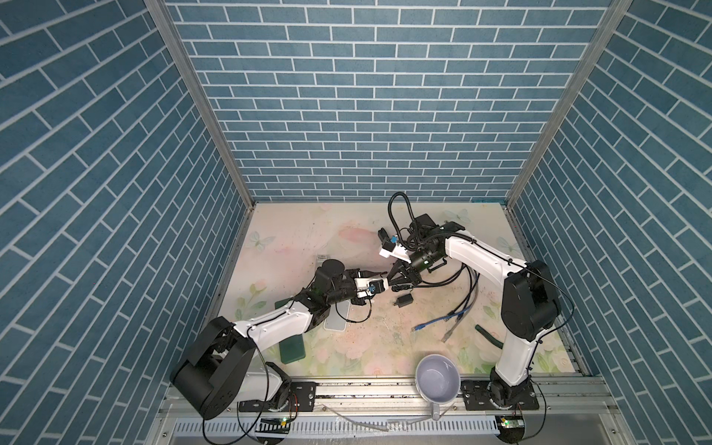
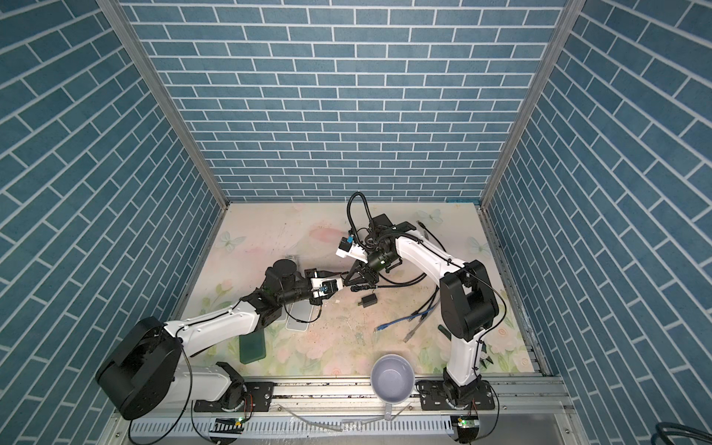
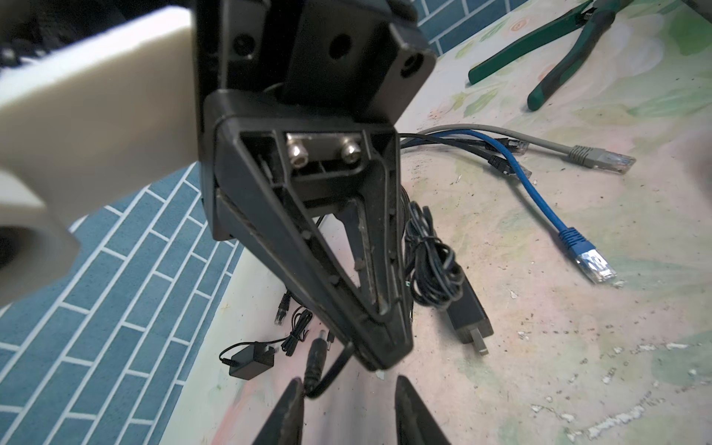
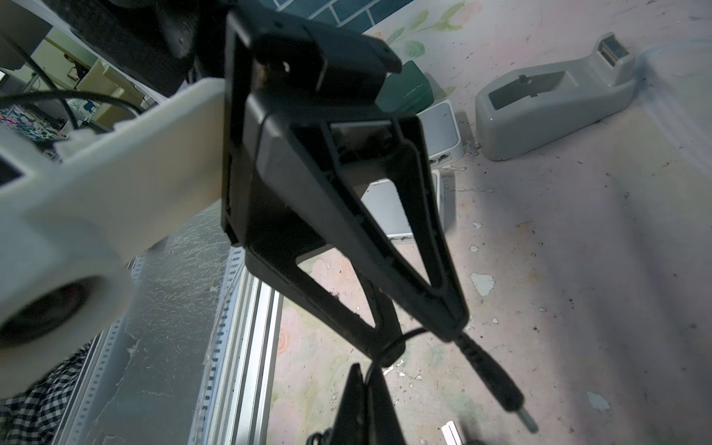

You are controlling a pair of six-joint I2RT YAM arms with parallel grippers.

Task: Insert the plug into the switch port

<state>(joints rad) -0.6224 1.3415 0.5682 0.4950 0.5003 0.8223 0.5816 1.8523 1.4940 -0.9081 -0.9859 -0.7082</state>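
Jaws of the right gripper (image 3: 379, 360) pinch the cord (image 3: 333, 373) behind the plug (image 3: 315, 360), held above mid-table between the parted fingers of the left gripper (image 3: 348, 381), both arms reaching inward, the switch (image 1: 336, 323) half hidden under the left arm, on a floral table (image 1: 346, 239) within blue brick walls (image 1: 346, 96).

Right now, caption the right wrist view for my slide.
Right hand pinches the black cable, offering its barrel plug to the open left hand.
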